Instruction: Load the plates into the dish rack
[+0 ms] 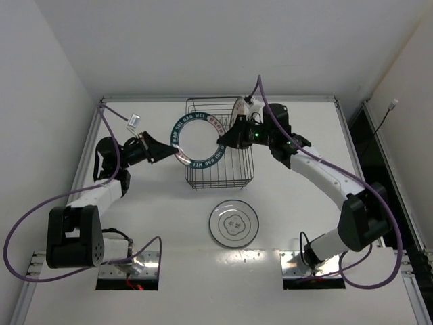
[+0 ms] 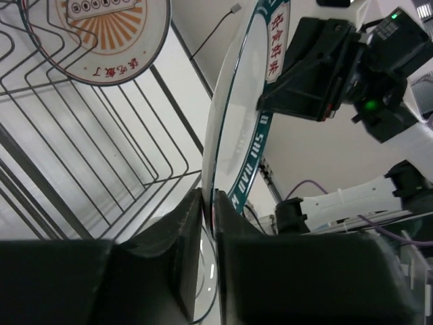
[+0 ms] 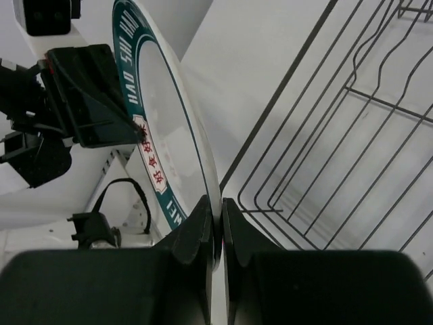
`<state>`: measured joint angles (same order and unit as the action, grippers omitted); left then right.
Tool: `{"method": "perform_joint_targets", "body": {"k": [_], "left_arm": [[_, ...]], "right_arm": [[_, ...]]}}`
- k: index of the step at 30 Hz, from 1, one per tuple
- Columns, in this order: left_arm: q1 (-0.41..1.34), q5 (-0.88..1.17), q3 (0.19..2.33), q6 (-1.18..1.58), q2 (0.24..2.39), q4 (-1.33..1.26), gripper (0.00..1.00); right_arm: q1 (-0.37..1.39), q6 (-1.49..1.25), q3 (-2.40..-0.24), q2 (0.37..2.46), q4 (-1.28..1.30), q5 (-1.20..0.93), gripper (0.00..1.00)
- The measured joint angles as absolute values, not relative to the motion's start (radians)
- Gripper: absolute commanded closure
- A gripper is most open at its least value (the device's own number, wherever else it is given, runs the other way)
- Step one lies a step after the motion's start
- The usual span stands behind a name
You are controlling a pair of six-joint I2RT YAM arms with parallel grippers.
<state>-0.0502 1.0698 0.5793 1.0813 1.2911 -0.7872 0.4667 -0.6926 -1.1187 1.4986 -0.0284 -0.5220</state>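
Note:
The white plate with the dark lettered rim band [image 1: 196, 141] is held roughly flat over the left half of the dish rack [image 1: 223, 181]. My left gripper [image 1: 169, 150] is shut on its left rim and my right gripper [image 1: 225, 137] is shut on its right rim. In the left wrist view the lettered plate [image 2: 233, 115] runs edge-on out of the left gripper [image 2: 208, 203]. The right gripper [image 3: 222, 210] pinches the same plate [image 3: 162, 101]. The orange sunburst plate [image 1: 238, 108] [image 2: 101, 34] stands at the rack's back right. A thin-rimmed white plate [image 1: 234, 223] lies flat on the table in front of the rack.
Purple cables [image 1: 40, 217] loop beside the left arm and over the right arm [image 1: 325, 172]. A small white part sits on the left arm's wrist. White walls close in the table at the back and on both sides.

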Motion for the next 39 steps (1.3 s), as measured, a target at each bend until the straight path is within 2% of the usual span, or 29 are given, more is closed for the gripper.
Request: {"method": "perform_joint_targets", "body": {"k": [1, 2, 5, 8, 12, 17, 20, 26, 39], "left_arm": [[-0.05, 1.066, 0.58, 1.076, 1.292, -0.781, 0.54], [-0.046, 1.068, 0.583, 1.058, 1.292, -0.759, 0.38], [-0.036, 1.043, 0.63, 0.964, 1.292, -0.595, 0.08], [-0.029, 0.945, 0.691, 0.838, 1.28, -0.398, 0.02], [-0.028, 0.804, 0.716, 0.731, 1.238, -0.216, 0.02], [-0.028, 0.694, 0.723, 0.665, 1.214, -0.102, 0.02], [-0.028, 0.657, 0.723, 0.649, 1.214, -0.066, 0.02], [-0.028, 0.62, 0.723, 0.629, 1.214, -0.035, 0.02], [-0.028, 0.612, 0.725, 0.628, 1.214, -0.034, 0.02]], "right_arm": [[0.465, -0.693, -1.131, 1.497, -0.019, -0.514, 1.0], [0.467, -0.688, -1.14, 1.495, -0.002, -0.492, 1.0], [0.47, -0.669, -1.208, 1.492, 0.133, -0.325, 1.0], [0.47, -0.634, -1.362, 1.495, 0.326, -0.089, 1.0], [0.484, -0.58, -1.645, 1.567, 0.496, 0.181, 1.0], [0.518, -0.509, -2.001, 1.798, 0.685, 0.434, 1.0], [0.533, -0.485, -2.143, 1.968, 0.783, 0.53, 1.0], [0.56, -0.461, -2.193, 2.159, 0.922, 0.649, 1.0], [0.607, -0.422, -2.259, 2.235, 0.921, 0.757, 1.0]]}}
